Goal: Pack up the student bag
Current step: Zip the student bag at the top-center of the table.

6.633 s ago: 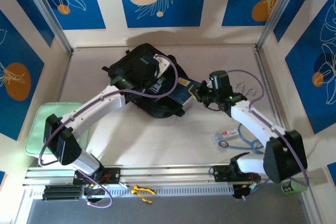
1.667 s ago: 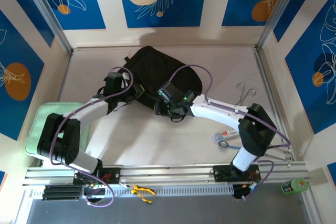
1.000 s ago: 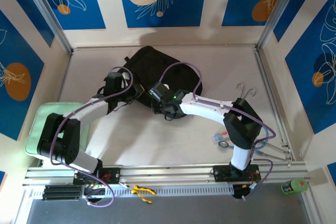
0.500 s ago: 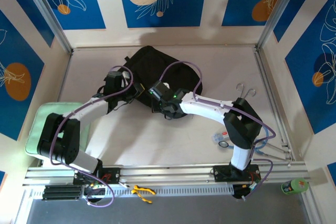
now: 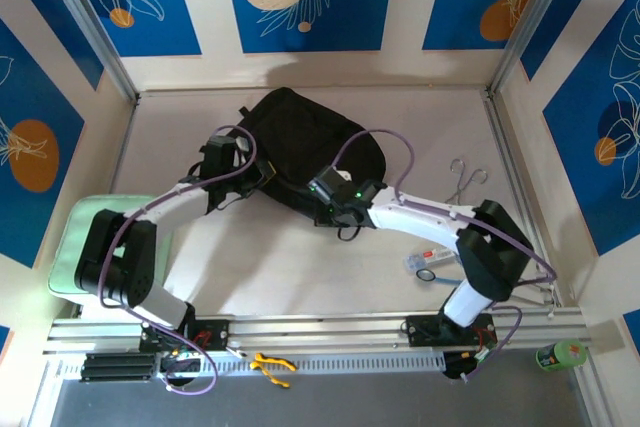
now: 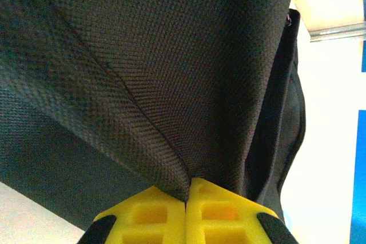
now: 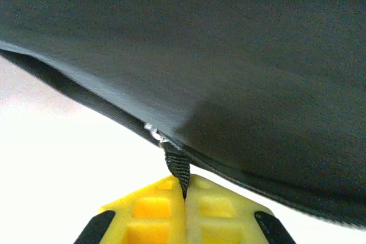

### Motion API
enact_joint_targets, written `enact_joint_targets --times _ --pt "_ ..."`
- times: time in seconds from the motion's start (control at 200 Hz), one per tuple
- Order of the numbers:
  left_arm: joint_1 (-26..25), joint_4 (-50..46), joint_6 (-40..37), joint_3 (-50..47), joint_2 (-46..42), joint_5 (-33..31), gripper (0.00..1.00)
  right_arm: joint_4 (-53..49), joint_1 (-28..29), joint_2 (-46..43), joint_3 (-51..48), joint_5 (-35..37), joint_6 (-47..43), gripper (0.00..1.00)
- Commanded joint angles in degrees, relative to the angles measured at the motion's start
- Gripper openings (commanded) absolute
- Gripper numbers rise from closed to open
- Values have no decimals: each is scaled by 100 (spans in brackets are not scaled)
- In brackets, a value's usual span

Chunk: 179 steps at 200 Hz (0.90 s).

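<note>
The student bag (image 5: 305, 137), a big black fabric backpack, lies at the table's far middle. My left gripper (image 5: 248, 173) is at its left edge. In the left wrist view the yellow fingers (image 6: 148, 215) are shut on a fold of the bag's woven fabric (image 6: 143, 72), gripper tip (image 6: 186, 197). My right gripper (image 5: 322, 197) is at the bag's near edge. In the right wrist view it (image 7: 184, 191) is shut on the black webbing zip pull (image 7: 178, 170), which hangs from a metal slider (image 7: 155, 134) on the bag (image 7: 229, 55).
A pale green flat pad (image 5: 72, 239) lies at the left table edge. A clear pouch (image 5: 430, 259), a blue cable (image 5: 472, 273) and metal scissors (image 5: 464, 175) lie on the right. A yellow tool (image 5: 272, 365) and a green can (image 5: 560, 355) are near the front rail.
The right gripper has closed on the zip pull and shifted right along the bag's near edge. The left gripper keeps its hold on the fabric.
</note>
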State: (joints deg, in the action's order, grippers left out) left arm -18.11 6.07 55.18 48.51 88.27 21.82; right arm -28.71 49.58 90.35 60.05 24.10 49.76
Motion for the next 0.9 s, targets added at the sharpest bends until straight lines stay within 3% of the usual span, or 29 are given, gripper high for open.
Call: enact_joint_targets --times 0.0,0.22,0.555,0.75,0.89 --pt "62 143 -160 117 93 -222 0 -558 -151 -476 -399 212 379 0" --pt "79 176 -225 174 281 -174 0 -586 -518 -1035 -923 130 514 0" --pt "308 -308 -754 1127 1043 228 0 415 -789 -852 -723 -1063 -373 0" --pt "673 -559 -828 935 747 -144 41 1165 -866 -286 -196 -1920 -846 0" --pt "969 -822 -572 390 182 -284 55 1431 -806 326 453 -2532 -1127 0"
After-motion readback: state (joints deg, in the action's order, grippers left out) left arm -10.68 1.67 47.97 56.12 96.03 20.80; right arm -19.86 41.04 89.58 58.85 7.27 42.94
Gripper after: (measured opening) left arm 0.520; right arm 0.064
